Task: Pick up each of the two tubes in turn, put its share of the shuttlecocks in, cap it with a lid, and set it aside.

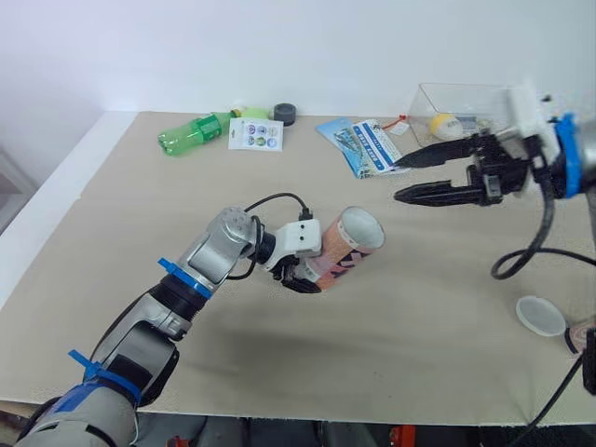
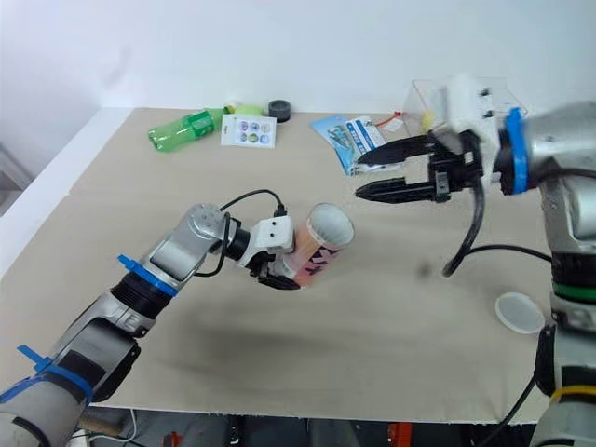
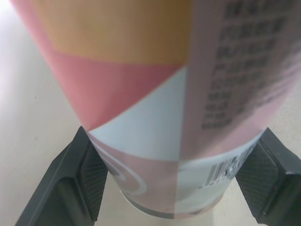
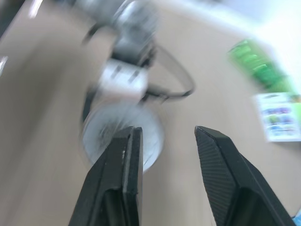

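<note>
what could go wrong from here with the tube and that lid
1. The left gripper holds the tube tilted and near its bottom end, so a push at the mouth could lever it loose.
2. The right gripper, open and empty, hangs close to the tube's mouth and could knock the rim.
3. The white lid lies near the table's front right edge, beside the black cable, which might sweep it off.

We get bright, even light across the table (image 1: 419, 354), no glare. Right wrist view is motion-smeared, tube (image 4: 99, 128) and green bottle (image 4: 256, 66) blurred; left wrist close-up of the tube is soft.
</note>
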Robot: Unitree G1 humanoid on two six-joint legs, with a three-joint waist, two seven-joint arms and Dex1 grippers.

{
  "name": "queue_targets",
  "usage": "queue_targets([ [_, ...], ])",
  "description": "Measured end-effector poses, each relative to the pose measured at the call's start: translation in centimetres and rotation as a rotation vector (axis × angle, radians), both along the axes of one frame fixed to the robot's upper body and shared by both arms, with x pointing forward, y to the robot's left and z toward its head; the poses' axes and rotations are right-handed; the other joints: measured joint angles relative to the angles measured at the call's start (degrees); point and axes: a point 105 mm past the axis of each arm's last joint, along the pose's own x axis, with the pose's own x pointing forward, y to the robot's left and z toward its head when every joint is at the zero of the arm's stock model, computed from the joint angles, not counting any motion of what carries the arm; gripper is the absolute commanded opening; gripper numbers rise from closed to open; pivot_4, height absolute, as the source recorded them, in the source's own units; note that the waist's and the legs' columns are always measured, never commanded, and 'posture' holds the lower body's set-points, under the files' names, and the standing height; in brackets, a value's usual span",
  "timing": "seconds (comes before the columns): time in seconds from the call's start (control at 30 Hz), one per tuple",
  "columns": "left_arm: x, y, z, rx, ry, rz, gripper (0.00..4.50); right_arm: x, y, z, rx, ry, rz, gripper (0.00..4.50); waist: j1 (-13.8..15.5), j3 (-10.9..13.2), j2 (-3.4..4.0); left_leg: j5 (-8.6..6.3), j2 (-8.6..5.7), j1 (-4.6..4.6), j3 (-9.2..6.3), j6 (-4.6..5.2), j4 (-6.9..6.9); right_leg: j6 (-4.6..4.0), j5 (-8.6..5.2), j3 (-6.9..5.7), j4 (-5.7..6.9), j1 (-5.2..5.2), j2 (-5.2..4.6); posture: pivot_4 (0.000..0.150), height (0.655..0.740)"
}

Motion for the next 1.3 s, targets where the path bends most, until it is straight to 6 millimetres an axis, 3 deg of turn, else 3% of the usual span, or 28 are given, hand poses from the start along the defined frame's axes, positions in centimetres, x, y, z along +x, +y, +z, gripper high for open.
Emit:
queue_targets([
  [0.03, -0.1, 0.0, -0.2, -0.019, 0.001, 0.005, 3.43, -0.1, -0.7, -0.8, 0.05, 0.032, -0.048, 4.23, 0.33, 0.0, 0.0, 0.0, 0.01, 0.0, 0.0, 0.0, 0.0, 0.01, 0.0, -0.01, -0.01, 0.02, 0.01, 0.15, 0.74],
  [0.07, 0.0, 0.1, -0.3, -0.033, 0.0, 0.015, 3.43, -0.1, -1.1, -1.5, 0.078, 0.055, -0.075, 4.38, 0.47, 0.0, 0.01, 0.0, 0.01, 0.0, 0.04, 0.0, 0.01, 0.02, 0.01, 0.02, 0.0, -0.02, 0.0, 0.15, 0.74],
  [0.2, -0.3, 0.1, -0.7, -0.077, -0.008, 0.026, 3.43, -0.2, -3.3, -5.9, 0.243, 0.107, -0.269, 4.38, 0.86, -0.06, -0.09, 0.0, 0.02, 0.0, -0.03, 0.0, 0.01, 0.17, 0.1, -0.01, 0.0, 0.0, 0.06, 0.15, 0.74],
  [0.33, -0.4, 0.4, -0.8, -0.089, -0.016, 0.037, 3.43, -1.4, -5.6, -10.5, 0.39, 0.179, -0.435, 3.11, 0.89, -0.07, -0.06, 0.0, 0.01, 0.0, 0.01, 0.0, 0.02, 0.2, 0.11, 0.02, -0.01, 0.01, 0.06, 0.15, 0.74],
  [0.53, -0.4, 0.7, -1.0, -0.103, -0.017, 0.057, 3.43, -3.6, -7.9, -14.1, 0.478, 0.236, -0.574, 0.06, 0.64, -0.07, -0.06, 0.01, 0.05, 0.21, 0.07, 0.0, 0.03, -0.07, 0.07, 0.04, -0.01, 0.12, 0.07, 0.15, 0.74],
  [0.77, -0.7, 0.1, -1.1, -0.136, -0.018, 0.041, 3.43, -4.5, -9.8, -14.0, 0.499, 0.256, -0.64, 0.06, 0.83, -0.06, -0.05, 0.02, 0.02, 0.15, 0.11, 0.01, 0.08, -0.09, 0.08, 0.04, -0.04, 0.1, 0.02, 0.15, 0.74],
  [0.93, -1.1, -0.6, -1.2, -0.149, -0.009, 0.025, 3.43, -6.1, -13.7, -14.7, 0.35, 0.353, -0.753, 0.06, 0.9, -0.05, -0.08, -0.02, -0.04, 0.06, 0.1, -0.01, 0.03, -0.01, -0.04, 0.07, -0.12, 0.09, -0.02, 0.15, 0.74],
  [0.97, -1.1, -0.7, -1.2, -0.149, -0.01, 0.024, 3.43, -6.6, -14.7, -15.3, 0.307, 0.394, -0.785, 0.51, 0.89, -0.05, -0.08, -0.02, -0.03, 0.06, 0.09, 0.0, 0.01, -0.02, -0.05, 0.06, -0.12, 0.07, -0.01, 0.15, 0.74],
  [1.07, -1.2, -0.9, -1.3, -0.146, -0.012, 0.018, 3.43, -7.4, -16.4, -16.0, 0.207, 0.454, -0.845, 1.29, 0.86, -0.09, 0.0, -0.02, -0.06, 0.07, 0.12, 0.0, 0.01, -0.02, -0.05, 0.09, -0.12, 0.06, -0.03, 0.15, 0.74],
  [1.23, -1.4, -1.3, -1.4, -0.147, -0.011, 0.011, 3.43, -8.3, -18.0, -15.5, -0.031, 0.491, -0.863, 3.72, 0.73, -0.05, -0.07, -0.02, -0.03, 0.14, 0.13, -0.01, 0.07, -0.03, 0.0, 0.07, -0.11, 0.09, -0.02, 0.15, 0.74],
  [1.3, -1.5, -1.5, -1.3, -0.15, -0.013, 0.008, 3.43, -8.4, -18.5, -15.6, -0.117, 0.515, -0.869, 4.35, 0.77, -0.05, -0.07, -0.02, -0.05, 0.12, 0.14, -0.02, 0.08, -0.02, -0.01, 0.08, -0.12, 0.08, -0.04, 0.15, 0.74],
])
